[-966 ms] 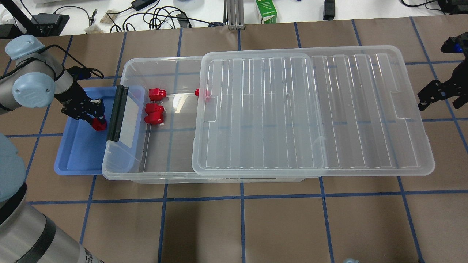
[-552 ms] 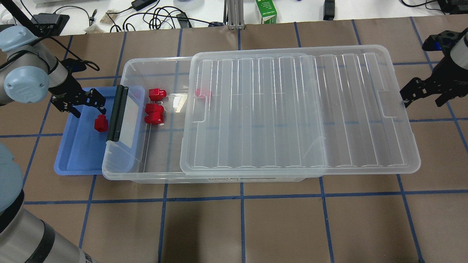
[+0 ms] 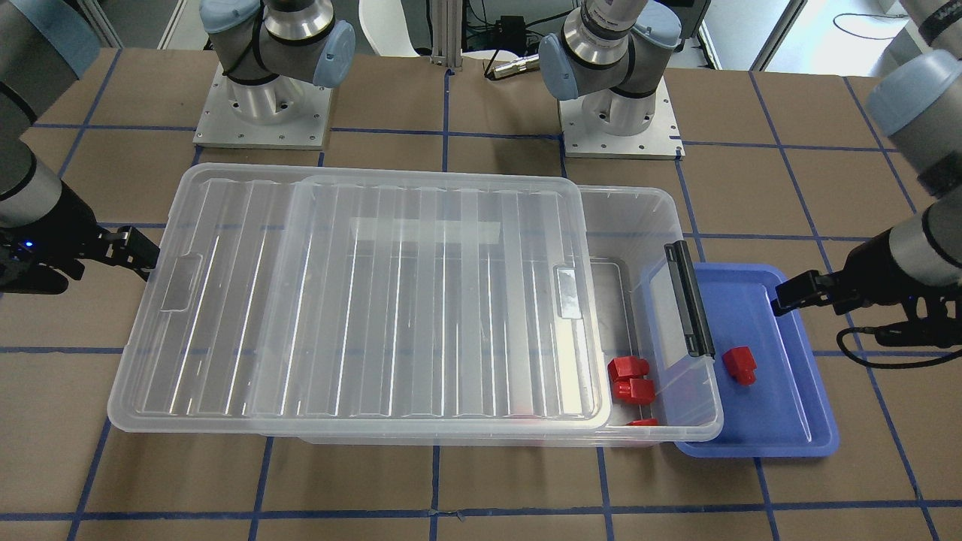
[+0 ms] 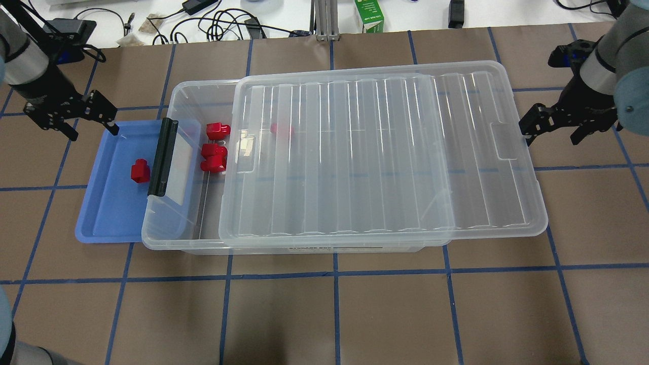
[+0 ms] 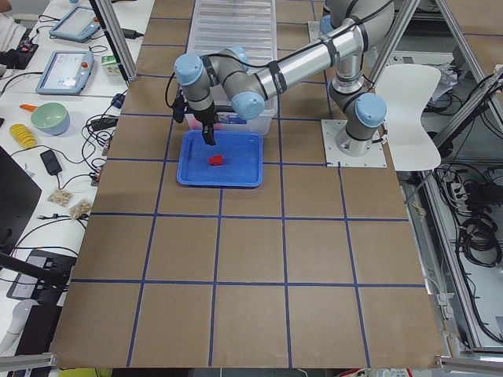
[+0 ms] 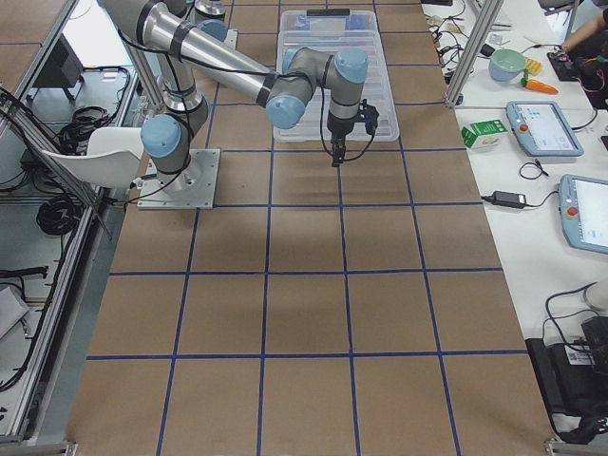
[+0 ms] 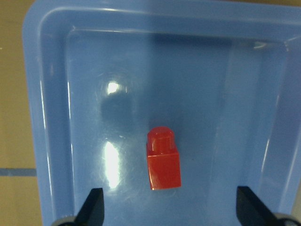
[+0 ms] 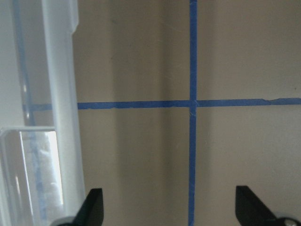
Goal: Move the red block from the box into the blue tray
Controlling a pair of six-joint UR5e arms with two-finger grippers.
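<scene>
Nearest the robot, the bench [image 4: 334, 314] is carrying the box [image 4: 167, 243], whose clear lid [image 4: 385, 152] is lying shifted toward the right, leaving only the left end uncovered. That left end is overlapping the blue tray [image 4: 109, 215], and the red block [image 4: 140, 170] is lying on the tray floor, just left of the black latch bar [image 4: 163, 157], touching neither jaw. Slightly farther, in the uncovered end, the spare red blocks [image 4: 213, 157] are lying loose, one more showing through the lid. Farthest, the left gripper [image 4: 93, 131] is hovering over the tray's far-left corner with its jaws spread wide and empty. The right gripper [image 4: 551, 138] is pushing against the lid's right end, jaws likewise spread and gripping nothing. Judged from this layout, the placement looks done and the step in hand is sliding the lid closed over the box with the right gripper. The left arm should be lifting straight up before travelling, keeping its spread fingers off the tray rim and latch bar so the block is not nudged. The right jaws should be pushing the lid's right edge further to the left.
</scene>
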